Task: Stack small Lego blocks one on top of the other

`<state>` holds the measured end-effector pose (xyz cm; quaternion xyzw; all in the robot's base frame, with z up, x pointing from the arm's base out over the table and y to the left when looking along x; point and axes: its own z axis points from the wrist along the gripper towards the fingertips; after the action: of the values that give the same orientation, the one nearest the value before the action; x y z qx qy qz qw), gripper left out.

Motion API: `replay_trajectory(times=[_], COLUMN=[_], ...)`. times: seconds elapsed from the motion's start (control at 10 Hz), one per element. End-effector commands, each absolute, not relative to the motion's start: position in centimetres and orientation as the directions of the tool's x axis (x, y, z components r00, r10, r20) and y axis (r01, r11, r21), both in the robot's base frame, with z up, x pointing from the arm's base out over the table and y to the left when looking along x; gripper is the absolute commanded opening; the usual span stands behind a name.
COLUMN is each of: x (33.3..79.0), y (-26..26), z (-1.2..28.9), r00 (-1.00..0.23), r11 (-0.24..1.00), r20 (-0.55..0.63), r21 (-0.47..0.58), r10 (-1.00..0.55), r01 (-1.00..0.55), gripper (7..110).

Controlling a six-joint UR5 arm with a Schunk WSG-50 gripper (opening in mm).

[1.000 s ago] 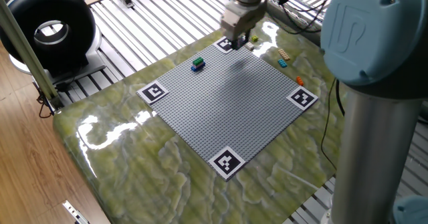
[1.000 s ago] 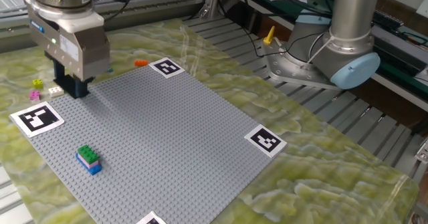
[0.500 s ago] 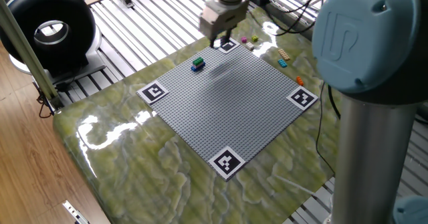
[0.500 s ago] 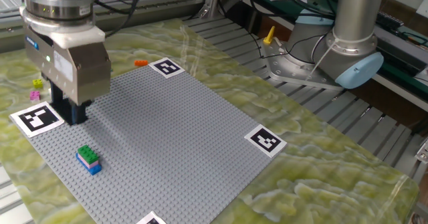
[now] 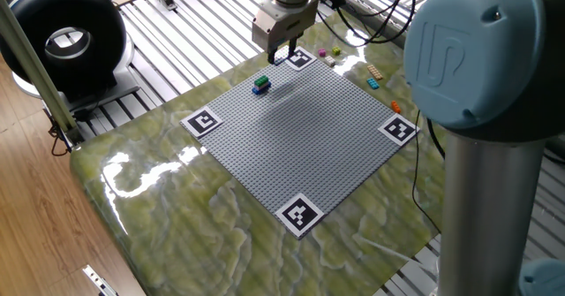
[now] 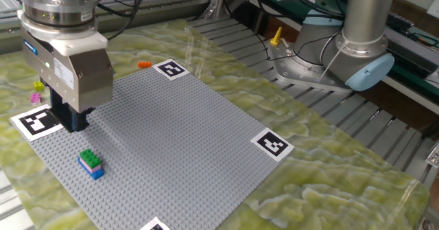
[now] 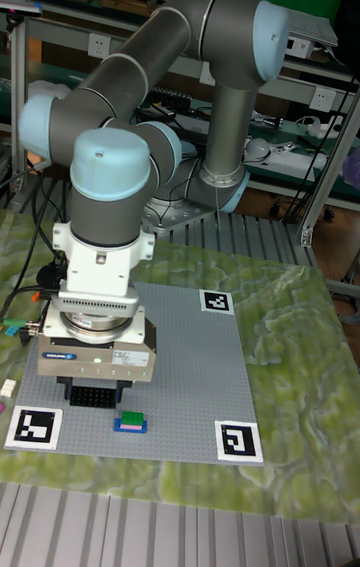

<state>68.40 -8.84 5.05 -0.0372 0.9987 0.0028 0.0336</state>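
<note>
One fixed view: pincer (image 5: 282, 56) hangs over the far corner of the grey baseplate (image 5: 300, 132), beside a marker tag (image 5: 298, 59). Fingers point down; can't tell if anything sits between them. Green-on-blue brick stack (image 5: 260, 85) sits on the baseplate just in front and to the left of the pincer, apart from it. Loose bricks off the plate on the marbled tabletop (image 5: 177, 216): pink brick (image 5: 323, 52), yellow brick (image 5: 335, 51), cyan brick (image 5: 373, 83), orange brick (image 5: 395, 107).

Other fixed view: pincer (image 6: 70, 120) is low over the plate edge, next to the marker tag (image 6: 38, 122). Dark fingers close together, gap not visible, so gripping or not: can't tell. Stack (image 6: 90, 163) stands clear of it on the plate, green on top. Orange brick (image 6: 144, 64) lies near the far tag; pink brick (image 6: 37, 86) in plain view to the left of the pincer.

Tall fixed view: pincer (image 7: 96, 395) directly behind the stack (image 7: 131, 420), nearly touching in this angle. Cyan brick (image 7: 12, 332) at left edge.
</note>
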Motion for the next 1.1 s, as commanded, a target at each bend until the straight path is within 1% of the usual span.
replay_trajectory(times=[0.0,0.2,0.5,0.7,1.0], x=[69.2,69.4,69.4,69.5,69.8], y=[-8.6,-8.4,-4.3,-2.1,0.1], z=[5.2,5.2,5.3,5.6,4.5], r00=[-0.991,-0.991,-0.997,-0.997,-0.994], r11=[0.995,0.996,0.999,0.997,0.996], r20=[-0.095,-0.105,-0.075,-0.069,-0.094], r21=[0.007,0.015,0.049,0.070,0.082], r10=[-0.095,-0.086,0.004,0.022,0.052], r01=[-0.096,-0.089,0.000,0.017,0.044], gripper=[7,7,7,7,7])
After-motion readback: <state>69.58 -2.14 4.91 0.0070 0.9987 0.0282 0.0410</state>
